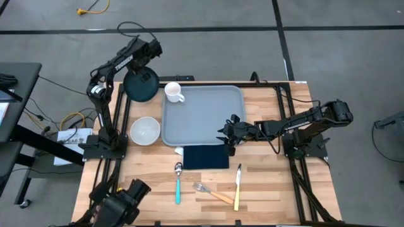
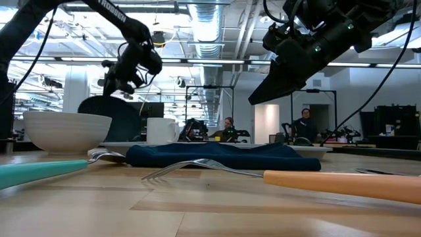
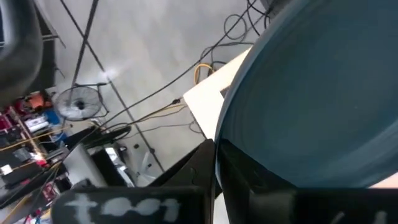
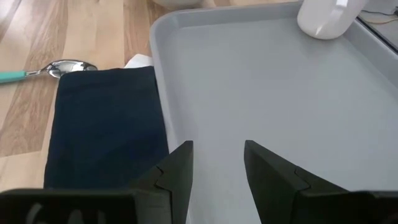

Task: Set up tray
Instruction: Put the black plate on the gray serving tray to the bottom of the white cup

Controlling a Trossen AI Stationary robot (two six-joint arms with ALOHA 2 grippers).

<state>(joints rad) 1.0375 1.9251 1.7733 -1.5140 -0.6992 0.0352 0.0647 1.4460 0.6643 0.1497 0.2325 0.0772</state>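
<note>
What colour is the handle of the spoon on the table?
Teal; the spoon shows best in the high view, lying beside the fork.

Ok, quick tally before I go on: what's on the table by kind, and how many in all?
Tray: 1
Plate, held up by the left gripper: 1
Mug: 1
Bowl: 1
Napkin: 1
Spoon: 1
Fork: 1
Knife: 1
Total: 8
The right gripper hangs open over the tray, empty.
</note>
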